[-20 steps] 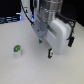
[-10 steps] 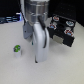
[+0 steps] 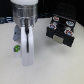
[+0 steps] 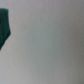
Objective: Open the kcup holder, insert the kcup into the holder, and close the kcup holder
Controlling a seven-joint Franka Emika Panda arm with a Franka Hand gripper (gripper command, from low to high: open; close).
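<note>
White and grey arm parts stand left of the middle of the exterior view, ending low over the pale surface (image 3: 50,67), but the tool (image 3: 27,59) is too blurred there to show its fingers, so how far it is open cannot be told, nor whether it holds or touches anything. The wrist view gives no help: it shows only blank pale surface and 1 dark teal shape (image 4: 4,27) cut off at the frame edge, too blurred to name. The kcup (image 3: 16,48), a tiny pod with a green top, sits on the surface just beside the arm on the exterior view's left, partly hidden by it. The kcup holder (image 3: 60,31), a black box, stands well apart on the exterior view's right, with red-and-white-topped pods (image 3: 62,25) showing on its top. Whether its drawer is open is hard to make out
</note>
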